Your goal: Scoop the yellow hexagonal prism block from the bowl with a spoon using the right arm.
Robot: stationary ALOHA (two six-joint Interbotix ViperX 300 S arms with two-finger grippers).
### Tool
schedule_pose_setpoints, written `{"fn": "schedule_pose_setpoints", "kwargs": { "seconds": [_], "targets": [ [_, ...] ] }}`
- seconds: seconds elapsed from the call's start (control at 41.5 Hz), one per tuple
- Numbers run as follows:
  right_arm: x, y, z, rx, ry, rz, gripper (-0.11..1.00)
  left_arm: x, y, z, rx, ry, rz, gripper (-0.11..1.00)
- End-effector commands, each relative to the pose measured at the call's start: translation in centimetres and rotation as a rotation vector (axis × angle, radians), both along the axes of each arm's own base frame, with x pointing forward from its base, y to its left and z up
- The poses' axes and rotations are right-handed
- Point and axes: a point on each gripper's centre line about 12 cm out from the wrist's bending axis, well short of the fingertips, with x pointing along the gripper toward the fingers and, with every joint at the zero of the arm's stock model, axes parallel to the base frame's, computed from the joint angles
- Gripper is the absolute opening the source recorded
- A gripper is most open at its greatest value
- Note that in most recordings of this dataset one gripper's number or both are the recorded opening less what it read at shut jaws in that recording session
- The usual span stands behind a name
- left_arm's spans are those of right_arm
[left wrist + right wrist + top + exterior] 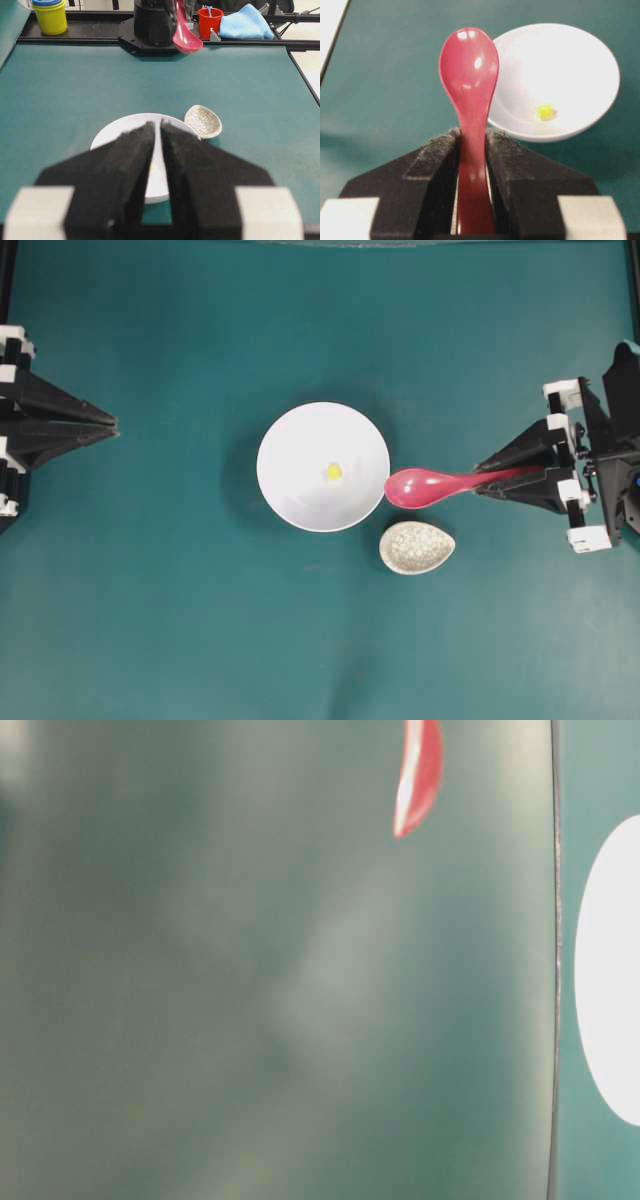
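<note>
Spoon (470, 75) in right tool (472, 145)

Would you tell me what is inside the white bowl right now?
Only the yellow hexagonal prism block lies inside the bowl; the spoon's scoop is outside its rim. Nothing inside looks covered.

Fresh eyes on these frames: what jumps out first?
The pink-red spoon, clamped by its handle in the right gripper, scoop held out beside the white bowl at mid-table. Next, the tiny yellow block alone inside that bowl. A speckled egg-shaped dish sits just beside the bowl, and the left gripper waits at the far left edge, away from everything.
</note>
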Motion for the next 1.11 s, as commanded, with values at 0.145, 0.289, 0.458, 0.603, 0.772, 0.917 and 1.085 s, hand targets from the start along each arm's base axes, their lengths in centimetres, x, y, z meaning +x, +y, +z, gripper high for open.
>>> {"fn": "schedule_pose_setpoints", "kwargs": {
  "seconds": [0.145,0.289,0.458,0.603,0.772,0.917,1.085],
  "targets": [
    [0.5,-0.2,0.6,0.003,0.003,-0.005,0.25,0.3,0.0,0.9,0.005,-0.023,-0.001,0.14],
    [1.0,-0.2,-1.0,0.010,0.063,-0.010,0.25,0.3,0.0,0.9,0.005,-0.021,-0.001,0.14],
    [1.8,0.1,-4.8,0.022,0.168,-0.028,0.25,0.3,0.0,0.9,0.005,-0.021,-0.001,0.14],
    [1.9,1.1,-7.6,0.011,0.190,-0.033,0.25,0.3,0.0,0.8,0.005,-0.020,-0.001,0.14],
    [1.3,2.8,-9.9,0.014,0.154,-0.022,0.25,0.3,0.0,0.8,0.005,-0.018,-0.001,0.14],
    [0.3,3.7,-11.2,0.041,0.142,-0.012,0.25,0.3,0.0,0.8,0.005,-0.017,-0.001,0.14],
    [-0.3,4.0,-12.0,0.078,0.151,-0.021,0.25,0.3,0.0,0.8,0.003,-0.018,0.000,0.14]
  ]
}}
